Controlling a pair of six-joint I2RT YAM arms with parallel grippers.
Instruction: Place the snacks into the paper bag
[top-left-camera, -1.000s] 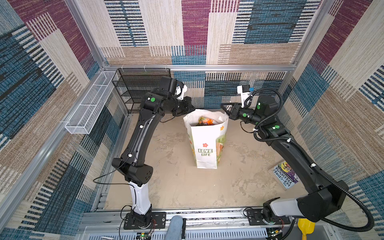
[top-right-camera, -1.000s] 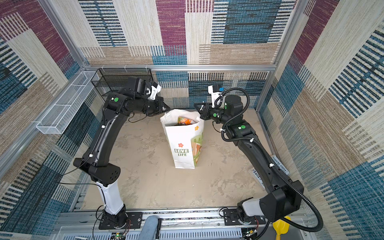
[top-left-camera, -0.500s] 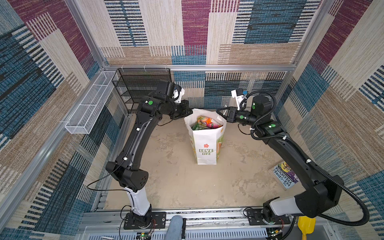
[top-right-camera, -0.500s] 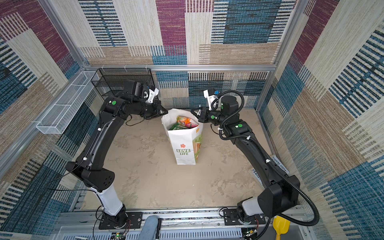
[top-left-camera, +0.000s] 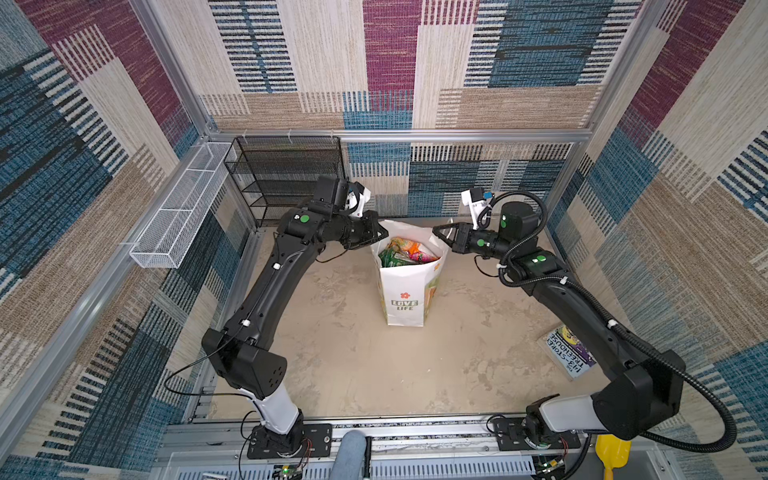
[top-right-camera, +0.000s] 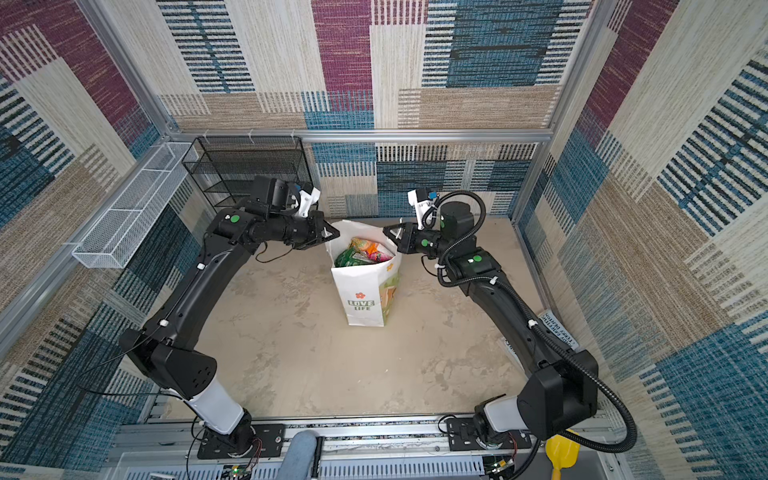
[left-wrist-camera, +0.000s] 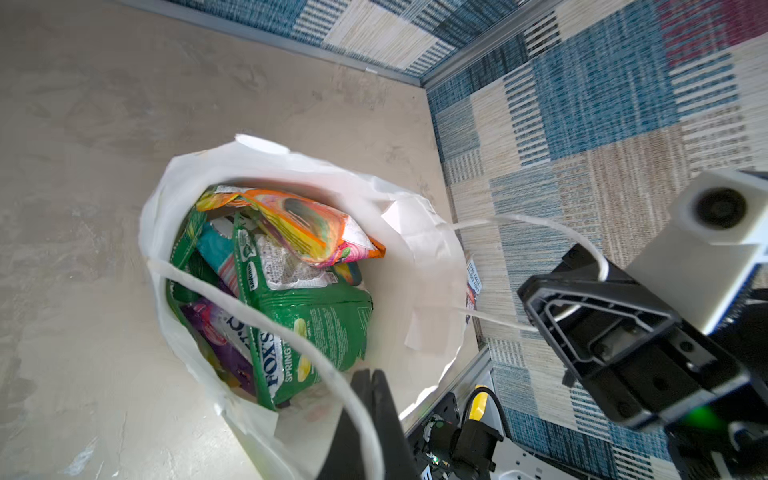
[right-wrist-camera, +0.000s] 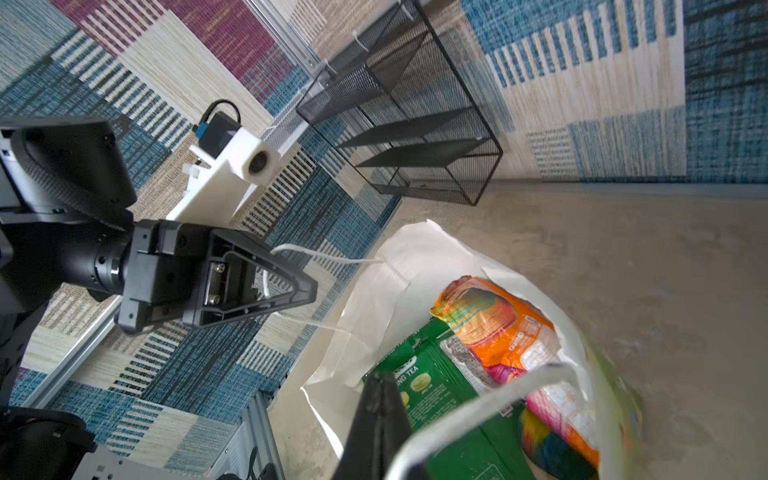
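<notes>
1. Glossy coloured candy packets (left-wrist-camera: 291, 291) are inside the tall white paper bag (top-left-camera: 405, 299), around the table's (top-left-camera: 353, 365) middle.
2. Left gripper (top-left-camera: 376, 237) and right gripper (top-left-camera: 436, 230) each clamp a thin white loop handle (left-wrist-camera: 216, 291).
3. None visible outside; looks done.

A: How many snacks (left-wrist-camera: 291, 299)?
B: Can't count. The top packets hide those beneath, and in both top views they're too small to read.
A: The magazine (top-left-camera: 571, 353)?
B: Partly behind the right arm (top-left-camera: 582, 307).
A: Grippers?
B: In the wrist views the left gripper (left-wrist-camera: 370, 376) and right gripper (right-wrist-camera: 380, 380) run off the edge, as does the left handle (left-wrist-camera: 249, 311). The right handle (right-wrist-camera: 478, 407) and the near rim of the bag (right-wrist-camera: 602, 386) are blurred.
</notes>
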